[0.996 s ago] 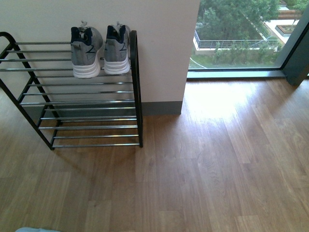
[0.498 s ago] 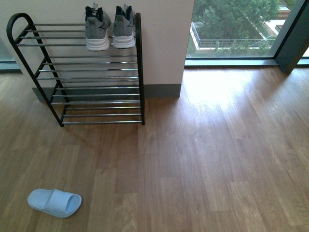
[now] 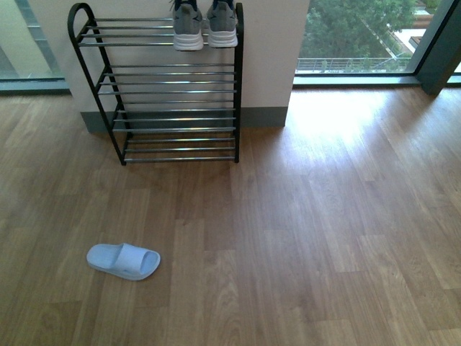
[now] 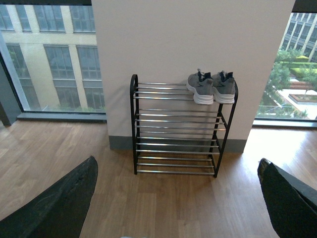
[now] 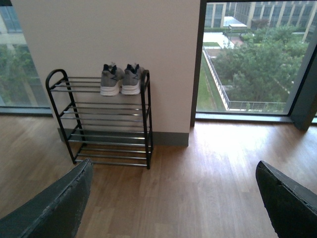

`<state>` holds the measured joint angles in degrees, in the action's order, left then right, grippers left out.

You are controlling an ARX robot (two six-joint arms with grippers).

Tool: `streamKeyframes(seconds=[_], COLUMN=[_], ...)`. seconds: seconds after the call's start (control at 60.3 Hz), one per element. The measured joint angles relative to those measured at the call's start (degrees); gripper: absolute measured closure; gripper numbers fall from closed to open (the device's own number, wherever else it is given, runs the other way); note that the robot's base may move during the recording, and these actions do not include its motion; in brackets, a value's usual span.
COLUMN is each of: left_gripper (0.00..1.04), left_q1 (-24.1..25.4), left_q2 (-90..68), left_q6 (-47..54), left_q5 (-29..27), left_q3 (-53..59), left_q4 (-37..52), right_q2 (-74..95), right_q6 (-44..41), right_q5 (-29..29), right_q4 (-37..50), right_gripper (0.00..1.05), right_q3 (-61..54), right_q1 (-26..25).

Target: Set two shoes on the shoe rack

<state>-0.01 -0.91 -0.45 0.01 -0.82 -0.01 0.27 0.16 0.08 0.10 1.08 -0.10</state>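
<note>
Two grey mesh shoes with white soles stand side by side on the top tier of the shoe rack [image 3: 173, 108], at its right end: the left shoe [image 3: 187, 21] and the right shoe [image 3: 222, 20]. The left wrist view shows the pair [image 4: 212, 87] on the rack [image 4: 176, 134], and so does the right wrist view, with shoes [image 5: 120, 79] and rack [image 5: 106, 124]. My left gripper [image 4: 178, 201] is open, well back from the rack, with only floor between its fingers. Equally far back, my right gripper [image 5: 173, 198] is open and holds nothing.
A light blue slipper [image 3: 124, 260] lies on the wooden floor in front of the rack, to the left. The rack stands against a white wall column [image 3: 274, 50]. Floor-to-ceiling windows [image 3: 360, 36] flank the column on both sides.
The front view has pulled back from the rack: it now looks smaller and sits higher in the picture. The blue slipper has come into view and shifted right.
</note>
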Motion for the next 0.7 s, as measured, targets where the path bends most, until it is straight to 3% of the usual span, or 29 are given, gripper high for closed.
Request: streamKeyframes(seconds=[0.697], left_gripper=[0.09], left_q1=[0.0], left_q2=[0.0], left_q6=[0.0], left_q5=[0.0], left_q3=[0.0], left_q4=[0.0], right_q2=[0.0], right_q6=[0.0], right_q5=[-0.2], right_q4=[0.0], right_gripper=[0.09], right_q3=[0.0], right_q1=[0.0])
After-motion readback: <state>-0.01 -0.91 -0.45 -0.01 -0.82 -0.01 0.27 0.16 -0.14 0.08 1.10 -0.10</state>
